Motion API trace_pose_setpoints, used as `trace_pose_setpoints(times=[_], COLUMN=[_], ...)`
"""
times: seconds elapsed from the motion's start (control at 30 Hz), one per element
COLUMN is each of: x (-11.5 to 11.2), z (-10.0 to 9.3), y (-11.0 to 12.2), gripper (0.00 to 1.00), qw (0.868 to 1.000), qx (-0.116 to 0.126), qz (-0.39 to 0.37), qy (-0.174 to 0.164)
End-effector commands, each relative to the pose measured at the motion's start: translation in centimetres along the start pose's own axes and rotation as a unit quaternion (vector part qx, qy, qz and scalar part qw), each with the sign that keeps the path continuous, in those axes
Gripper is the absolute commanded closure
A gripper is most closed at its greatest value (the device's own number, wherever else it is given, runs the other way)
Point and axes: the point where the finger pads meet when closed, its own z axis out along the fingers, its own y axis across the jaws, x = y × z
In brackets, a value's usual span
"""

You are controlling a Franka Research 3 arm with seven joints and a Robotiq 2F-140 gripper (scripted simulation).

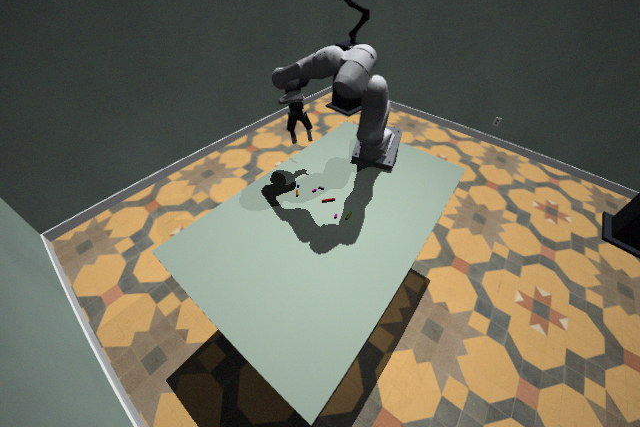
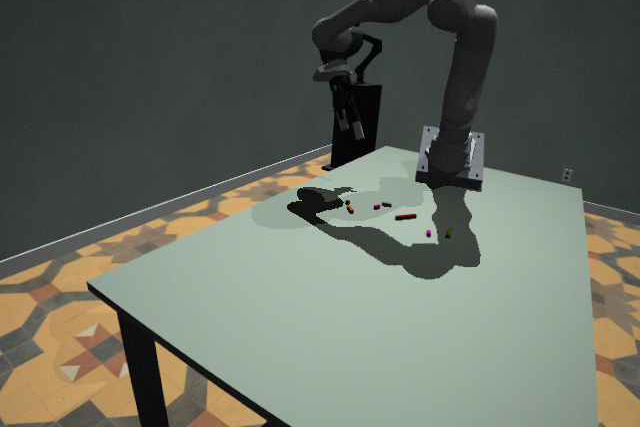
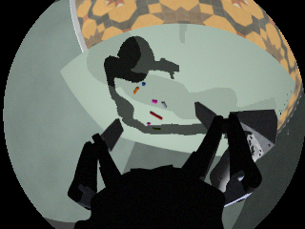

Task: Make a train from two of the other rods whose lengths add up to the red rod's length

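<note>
Several small rods lie on the pale green table (image 1: 289, 298) (image 2: 320, 339) near the arm's base. The red rod (image 1: 328, 200) (image 2: 405, 216) (image 3: 156, 114) is in the middle. An orange rod (image 1: 297, 193) (image 2: 350, 209) (image 3: 136, 90) and a tiny blue rod (image 1: 297, 186) (image 2: 347, 201) (image 3: 144, 83) lie to its left. A magenta rod (image 1: 313, 189) (image 2: 376, 206) (image 3: 154, 101) and a dark grey rod (image 1: 321, 187) (image 2: 386, 204) lie close together behind it. A second magenta rod (image 1: 335, 216) (image 2: 428, 233) and a lime rod (image 1: 348, 215) (image 2: 448, 232) lie in front. My gripper (image 1: 300, 137) (image 2: 350, 128) (image 3: 156, 117) is open and empty, high above the table's left part.
The arm's base plate (image 1: 377, 151) (image 2: 449, 166) is bolted to the table's far end. A dark cabinet (image 2: 356, 122) stands on the floor behind the table's far left corner. The arm casts a broad shadow over the rods.
</note>
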Motion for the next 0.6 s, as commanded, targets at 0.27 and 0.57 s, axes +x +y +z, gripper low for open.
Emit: trace_pose_setpoints(times=[0.27, 0.57], x=[-0.3, -0.3], z=[0.7, 0.7], y=[1.4, 1.4], gripper=[0.0, 0.0], qw=[0.998, 0.998], qx=[-0.044, -0.044], qz=[-0.042, -0.042], qy=[0.003, 0.003])
